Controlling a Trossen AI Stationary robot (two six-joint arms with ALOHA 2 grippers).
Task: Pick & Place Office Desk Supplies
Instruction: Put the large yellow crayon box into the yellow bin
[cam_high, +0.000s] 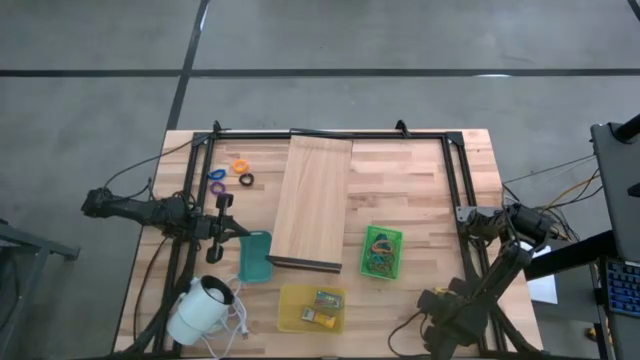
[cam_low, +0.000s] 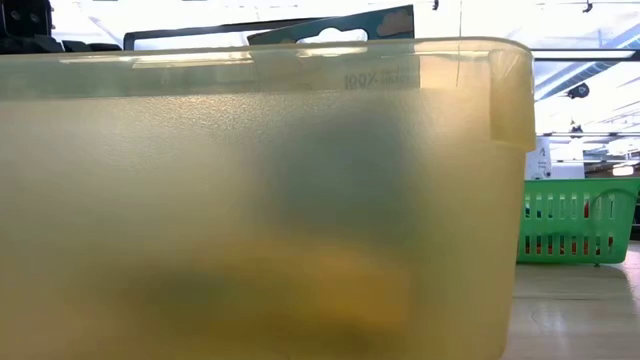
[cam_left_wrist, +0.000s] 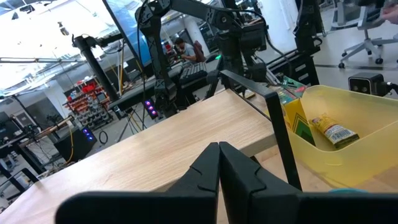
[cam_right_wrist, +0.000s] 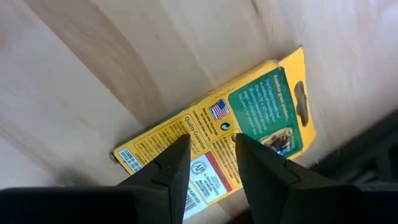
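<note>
In the right wrist view a yellow-and-green packet (cam_right_wrist: 249, 130) lies flat on the wooden table top. My right gripper (cam_right_wrist: 211, 140) points down over it, open, with a fingertip over each side of the packet's middle and is moving it along. In the high view this gripper (cam_high: 432, 300) is near the table's near right corner, and the arm hides the packet. My left gripper (cam_left_wrist: 219, 155) is shut and level at the table's left side (cam_high: 222, 235), holding nothing. Orange (cam_high: 240, 166), purple (cam_high: 217, 176) and black (cam_high: 246, 180) rings lie at the far left.
A yellow bin (cam_high: 290, 300) holding packets stands at the near edge and fills the low view (cam_low: 260, 200). A green basket (cam_high: 382, 252) is right of the long wooden board (cam_high: 312, 205). A teal tray (cam_high: 254, 256) and a white corded device (cam_high: 200, 308) are near the left gripper.
</note>
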